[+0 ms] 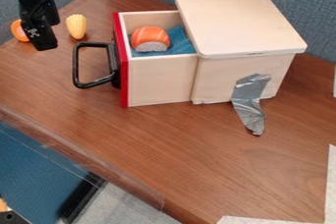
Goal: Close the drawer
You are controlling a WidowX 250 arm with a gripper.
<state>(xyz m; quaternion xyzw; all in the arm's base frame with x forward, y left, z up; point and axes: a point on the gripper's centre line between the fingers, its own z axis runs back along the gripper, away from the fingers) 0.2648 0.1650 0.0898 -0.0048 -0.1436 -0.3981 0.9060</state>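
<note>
We have the black two-finger gripper (pixel 44 45) pointing steeply down at upper left, near the yellow toy corn (pixel 76 26) – it grips nothing, though how far open it is, we cannot tell. Rightward, pushing the black looped handle (pixel 76 66) off-centre could skew the red-fronted wooden drawer (pixel 160 80), part-way out of the pale wooden box (pixel 242 21); the orange-and-white toy sushi (pixel 150 39) might catch under its edge.

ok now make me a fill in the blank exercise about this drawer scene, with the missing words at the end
The drawer is not closed but partly ____.
Its front panel is coloured ____.
Its handle is coloured ____.
Inside, an orange-topped toy lies by a cloth coloured ____.

Missing words: open; red; black; blue
</note>
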